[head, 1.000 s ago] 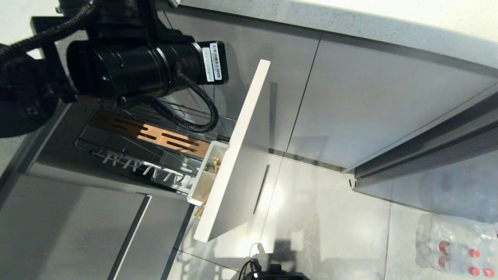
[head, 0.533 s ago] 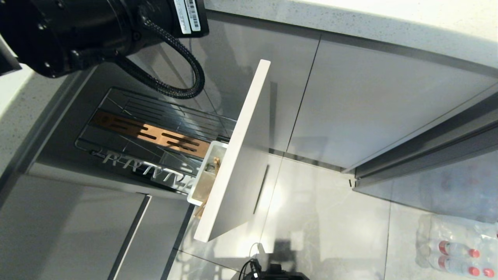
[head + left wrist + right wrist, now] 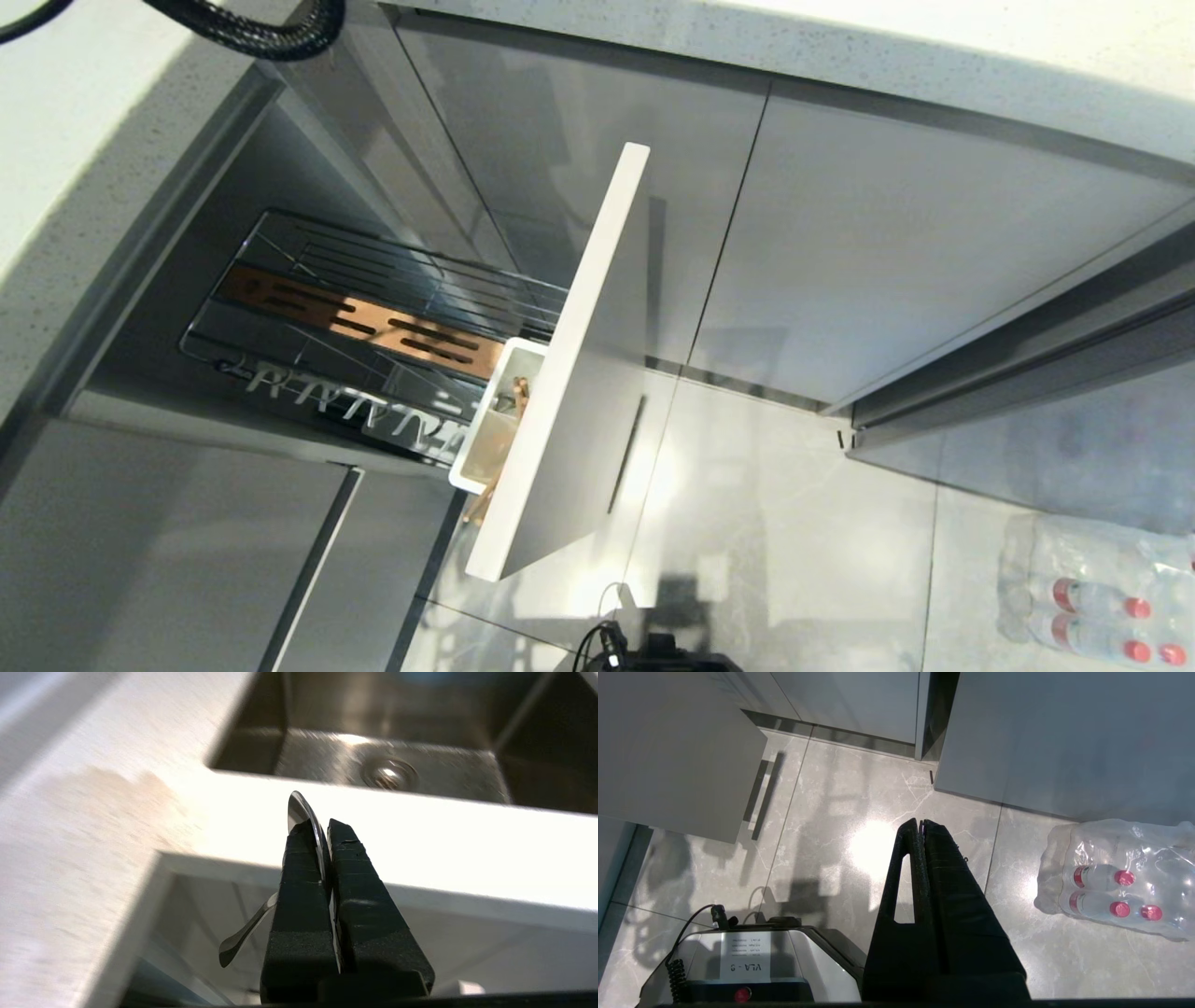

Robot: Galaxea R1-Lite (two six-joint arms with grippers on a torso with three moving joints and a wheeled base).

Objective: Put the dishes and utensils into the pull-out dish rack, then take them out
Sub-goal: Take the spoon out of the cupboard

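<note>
- White speckled stone countertop (image 3: 420,826): bright band lying just beyond the left fingertips in the left wrist view, with a recessed stainless steel sink (image 3: 355,760) on its far side. Judged to be the set-down surface for the unloading step.
- Chrome wire pull-out dish rack (image 3: 373,308) with slotted wooden strip: drawn out of the cabinet behind its narrow pale front panel (image 3: 579,373). Out of the left wrist view, so judged well apart from the working hand.
- Black right gripper (image 3: 920,823): fingers pressed together on nothing, parked over the tiled floor, well apart from rack and counter. Not the nearer arm.
- Black left gripper (image 3: 324,828): out of the head view, poised above the counter edge, pads clamped on the spoon. Nearer arm, sole working arm.
- White rectangular utensil cup (image 3: 471,471): at the rack's front corner, against the panel.
- Slim silver metal spoon (image 3: 299,807): bowl pinched edge-on between the pads, tip showing just past the fingertips. Long axis roughly in line with the fingers; handle trailing back toward the wrist, bending out to one side and hanging free. Judgement: lower and level the handle toward the countertop before release, otherwise risk of tipping off the edge or into the sink.
- Thin light wooden chopsticks (image 3: 518,387): upright in the utensil cup, not yet unloaded.
</note>
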